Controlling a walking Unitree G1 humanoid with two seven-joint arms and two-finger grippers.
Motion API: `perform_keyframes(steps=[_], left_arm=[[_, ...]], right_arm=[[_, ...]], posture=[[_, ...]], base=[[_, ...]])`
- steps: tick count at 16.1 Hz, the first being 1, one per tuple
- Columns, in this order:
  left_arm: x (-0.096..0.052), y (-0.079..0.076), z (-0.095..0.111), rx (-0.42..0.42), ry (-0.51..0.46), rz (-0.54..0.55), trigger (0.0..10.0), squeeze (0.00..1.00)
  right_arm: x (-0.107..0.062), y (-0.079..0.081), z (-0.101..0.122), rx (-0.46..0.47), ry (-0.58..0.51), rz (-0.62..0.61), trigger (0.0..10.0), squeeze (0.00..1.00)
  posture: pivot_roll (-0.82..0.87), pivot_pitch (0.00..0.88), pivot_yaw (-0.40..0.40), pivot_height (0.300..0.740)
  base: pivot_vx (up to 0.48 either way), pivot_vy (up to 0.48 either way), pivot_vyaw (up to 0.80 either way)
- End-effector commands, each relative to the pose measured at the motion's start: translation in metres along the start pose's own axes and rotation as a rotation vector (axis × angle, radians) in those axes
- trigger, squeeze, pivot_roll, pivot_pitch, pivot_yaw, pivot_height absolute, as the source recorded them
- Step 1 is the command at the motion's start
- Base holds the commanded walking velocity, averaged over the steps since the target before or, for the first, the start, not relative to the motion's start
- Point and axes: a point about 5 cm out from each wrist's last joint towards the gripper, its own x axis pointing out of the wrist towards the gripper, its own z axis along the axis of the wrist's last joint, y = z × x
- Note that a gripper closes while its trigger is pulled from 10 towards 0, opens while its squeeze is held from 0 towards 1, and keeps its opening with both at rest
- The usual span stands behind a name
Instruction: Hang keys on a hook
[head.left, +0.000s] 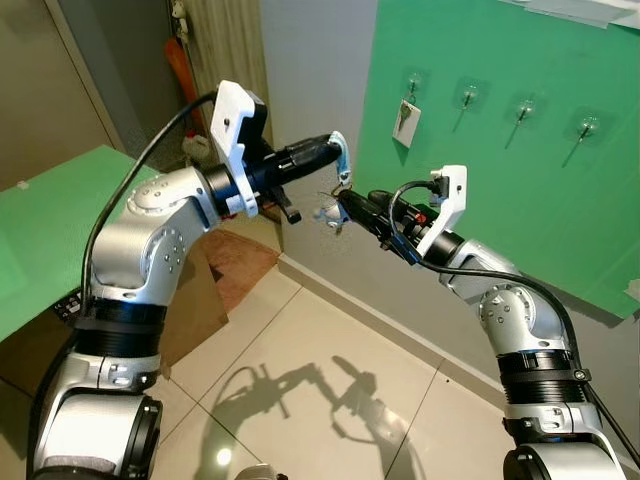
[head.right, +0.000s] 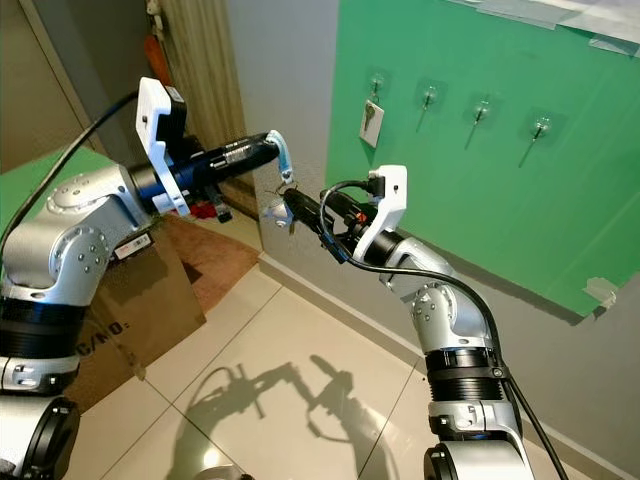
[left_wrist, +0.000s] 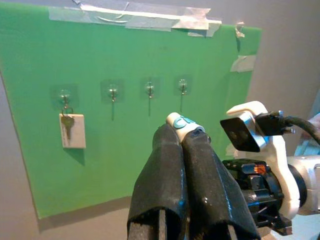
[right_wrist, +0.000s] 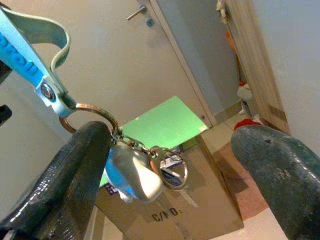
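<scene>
Below, cardboard box (right_wrist: 200, 210) reads "C/NO:"; left gripper (head.left: 338, 148) pinches blue keys strap (right_wrist: 30, 65).

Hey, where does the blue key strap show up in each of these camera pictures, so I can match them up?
Left eye view: blue key strap, upper middle, at the left gripper tip.
Right eye view: upper left of centre, same tip.
Left wrist view: a small end poking out above the shut black fingers.
Right wrist view: top left corner, with the key ring hanging from it.
Shared landmark: the green board with hooks, in all but the right wrist view.
</scene>
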Motion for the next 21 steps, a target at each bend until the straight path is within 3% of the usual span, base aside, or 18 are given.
perform_keyframes(steps=[1, 2, 4, 5, 6, 14, 15, 16, 21], left_arm=[[0.0023, -0.0040, 0.0047, 0.018, -0.006, -0.020, 0.0, 0.00], [0.0027, -0.0040, 0.0044, 0.019, -0.006, -0.020, 0.0, 0.00], [0.0027, -0.0038, 0.0045, 0.018, -0.006, -0.019, 0.0, 0.00], [0.0025, -0.0042, 0.0046, 0.019, -0.005, -0.019, 0.0, 0.00], [0.0022, -0.0043, 0.0046, 0.019, -0.005, -0.019, 0.0, 0.00], [0.0026, -0.0040, 0.0052, 0.015, -0.010, -0.020, 0.0, 0.00], [0.0026, -0.0036, 0.0033, 0.015, -0.005, -0.019, 0.0, 0.00], [0.0022, -0.0030, 0.0021, 0.015, -0.001, -0.017, 0.0, 0.00], [-0.0006, 0.0011, -0.0012, 0.015, 0.010, 0.007, 0.0, 0.00]], right_arm=[[0.0023, -0.0001, 0.0049, -0.015, -0.015, -0.005, 10.0, 0.00], [0.0025, -0.0003, 0.0053, -0.016, -0.016, -0.006, 10.0, 0.00], [0.0026, -0.0016, 0.0064, -0.018, -0.021, -0.012, 4.7, 0.00], [0.0028, -0.0021, 0.0067, -0.019, -0.023, -0.016, 1.0, 0.00], [0.0028, -0.0025, 0.0067, -0.018, -0.024, -0.018, 0.0, 0.00], [0.0013, -0.0047, 0.0078, -0.015, -0.040, -0.026, 0.0, 0.00], [0.0011, -0.0044, 0.0077, -0.018, -0.029, -0.025, 7.3, 0.00], [0.0009, -0.0042, 0.0075, -0.019, -0.026, -0.026, 10.0, 0.00], [-0.0048, -0.0056, 0.0067, -0.024, -0.013, -0.021, 10.0, 0.00]], posture=[[0.06, 0.000, 0.007, 0.740], [0.06, 0.000, 0.007, 0.740], [0.06, 0.000, 0.005, 0.740], [0.06, 0.000, 0.004, 0.740], [0.06, 0.000, 0.004, 0.740], [0.06, 0.000, 0.003, 0.740], [0.06, 0.000, 0.003, 0.740], [0.06, 0.000, 0.002, 0.740], [0.06, 0.000, -0.004, 0.740]], base=[[0.000, 0.000, 0.00], [0.000, 0.000, 0.00], [0.000, 0.000, 0.00], [0.000, 0.000, 0.00], [0.000, 0.000, 0.00], [0.000, 0.000, 0.00], [0.000, 0.000, 0.00], [0.000, 0.000, 0.00], [0.000, 0.000, 0.00]])
